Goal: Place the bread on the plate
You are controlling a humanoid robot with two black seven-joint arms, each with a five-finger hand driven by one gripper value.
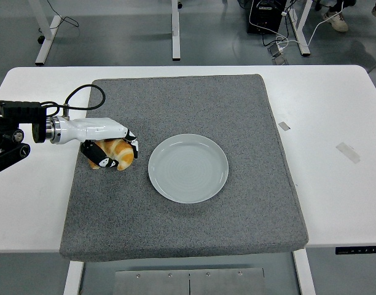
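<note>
The left robot hand (111, 150) is reaching in from the left edge over the grey mat (188, 233), its white forearm lying roughly level above the surface (335, 184). The black fingers (103, 163) are curling around the bread (117, 152), grasping it from above and from both sides (only the orange-brown top and right end of the bread are showing between them). From this view it cannot be told whether the bread is resting on the mat or being held just clear of it.

The plate (188, 168) is lying on the mat to the right of the robot hand, near it but not touching it; a narrow strip of mat is showing between the bread and the plate's left rim. The plate is holding nothing.

A black cable (83, 98) is looping up behind the wrist, on the far side of the robot hand. Two pieces of tape (348, 152) are lying on the surface well to the right, past the mat's edge.
</note>
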